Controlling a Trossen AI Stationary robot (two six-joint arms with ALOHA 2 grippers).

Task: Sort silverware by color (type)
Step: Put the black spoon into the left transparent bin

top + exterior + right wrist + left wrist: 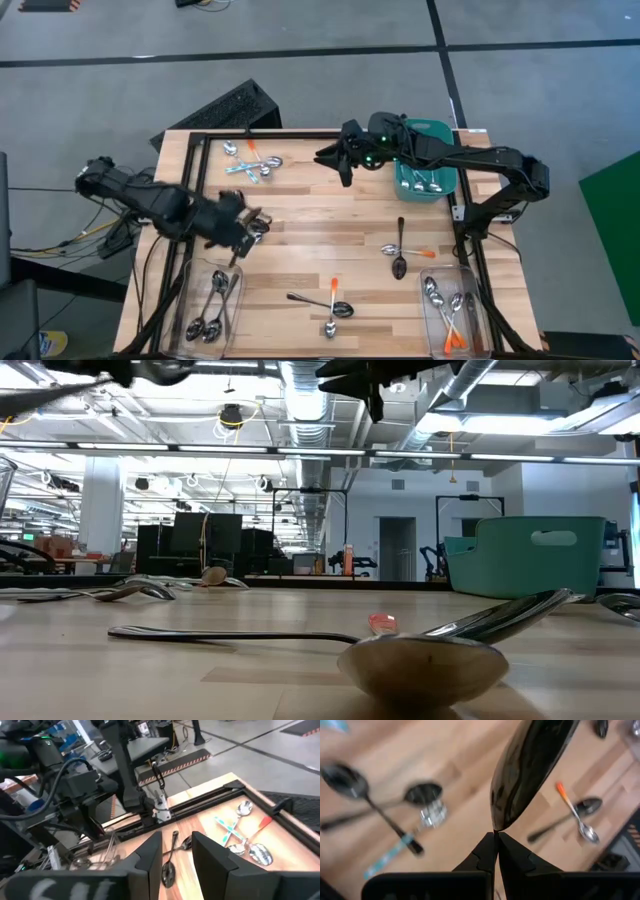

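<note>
The left hand [243, 232] hangs above the wooden desk [300, 215], just beyond the clear bin [212, 300] at the desk's near left corner. Its fingers [485, 855] are pinched together on the neck of a dark metal spoon [530, 765], whose bowl sticks out ahead of them in the left wrist view. That clear bin holds several plain dark spoons [210, 310].

The right hand [340, 165] hovers over the far middle of the desk, just beside the teal tub [428, 130], its two fingers [150, 855] parted with nothing between them. The teal tub, at the desk's far right, contains a few spoons [425, 182].

A cluster of blue- and orange-handled spoons [252, 162] lies near the far left edge, across the desk from the tub. More loose spoons [398, 250] lie in front of the tub toward the near side, and another group [330, 305] lies near the front edge. A second clear bin [455, 312] at the near right corner holds orange-handled spoons [450, 325].
</note>
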